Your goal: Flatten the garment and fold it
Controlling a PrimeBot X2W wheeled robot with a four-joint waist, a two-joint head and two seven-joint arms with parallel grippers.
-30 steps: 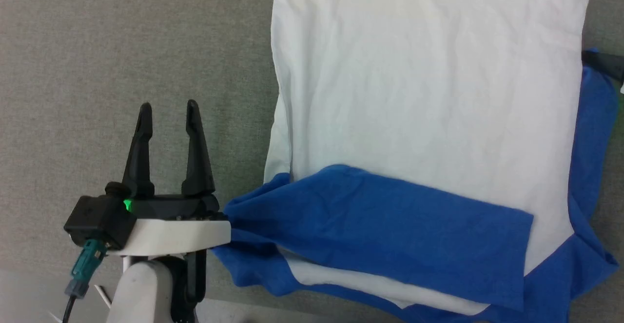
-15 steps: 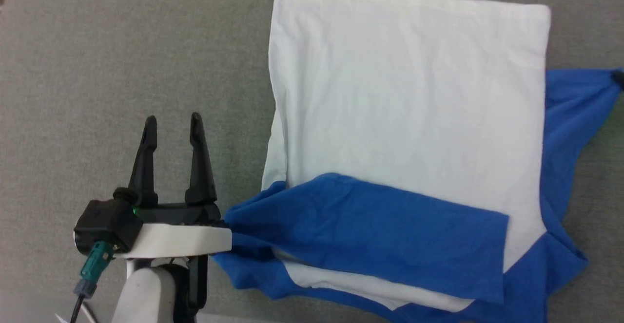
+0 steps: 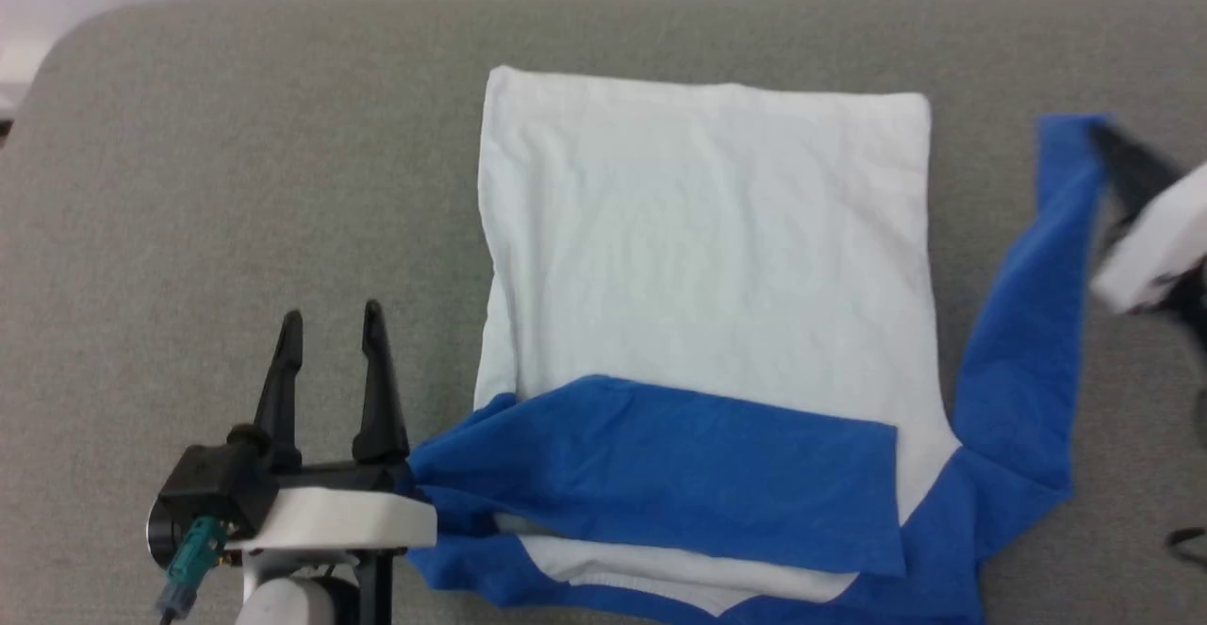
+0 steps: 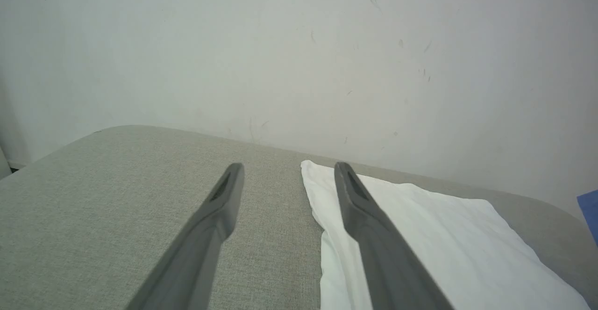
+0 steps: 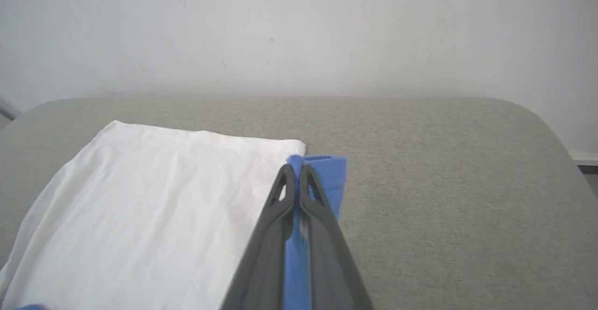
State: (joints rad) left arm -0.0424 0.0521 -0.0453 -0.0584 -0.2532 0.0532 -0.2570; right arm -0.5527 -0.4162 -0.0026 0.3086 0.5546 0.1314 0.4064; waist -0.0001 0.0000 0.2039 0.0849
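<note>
Grey padded surface (image 3: 236, 182) w/ a pale wall (image 5: 299, 29) behind its far edge. On it the garment (image 3: 698, 257) lies centre-right, white body mostly flat, only light wrinkles. One blue sleeve (image 3: 679, 465) is folded across the near part of the body. My right claw (image 5: 296, 169) is pinched tight on the cuff end of the other sleeve (image 3: 1028, 323), which stretches out to the right & far and seems lifted off the surface at the held end. I judge that's to pull it straight before laying it over the body like its twin. My left claw (image 3: 332, 312) is spread wide, holding nothing, over bare surface just left of the garment's near-left corner. Prob. that keeps it out of the fold's way but close enough to pin fabric if the body drags. Risk: soft jersey, so a hard tug could shift the whole shirt & undo the flat part.
</note>
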